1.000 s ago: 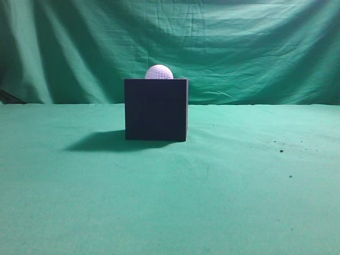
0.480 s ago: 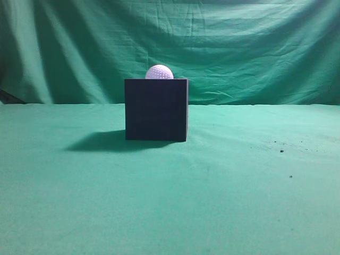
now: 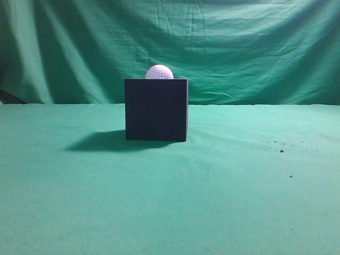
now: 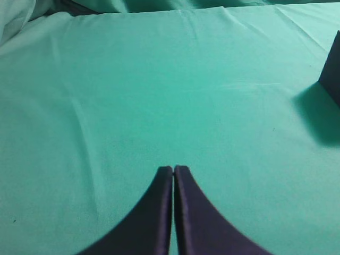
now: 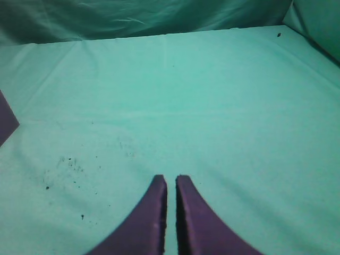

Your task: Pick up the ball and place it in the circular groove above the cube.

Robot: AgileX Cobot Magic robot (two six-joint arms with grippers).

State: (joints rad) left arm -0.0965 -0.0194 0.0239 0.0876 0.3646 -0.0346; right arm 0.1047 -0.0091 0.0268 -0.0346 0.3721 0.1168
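The left hand (image 4: 173, 171) hung over bare green table (image 4: 133, 95) with its two fingers pressed together and nothing between them. Ahead of that hand and well off to its right, only a dark corner of the cube (image 4: 333, 66) and its shadow entered the left wrist view. That spacing suggested a parked arm, kept clear of the work.

At the centre of the exterior view the cube (image 3: 156, 109) stood square on the table (image 3: 170, 202). The ball (image 3: 159, 71) sat on its top face with its lower part hidden behind the front edge. A ball resting that low and steady was probably seated in the circular groove, though the groove itself was not visible. On that reading the placement looked complete.

The right hand (image 5: 170, 180) also hovered over the cloth, fingers nearly touching and gripping nothing. A dark edge of the cube (image 5: 6, 121) lay ahead of it and far to its left. Small dark specks (image 5: 66, 167) dotted the cloth just ahead-left of that hand.
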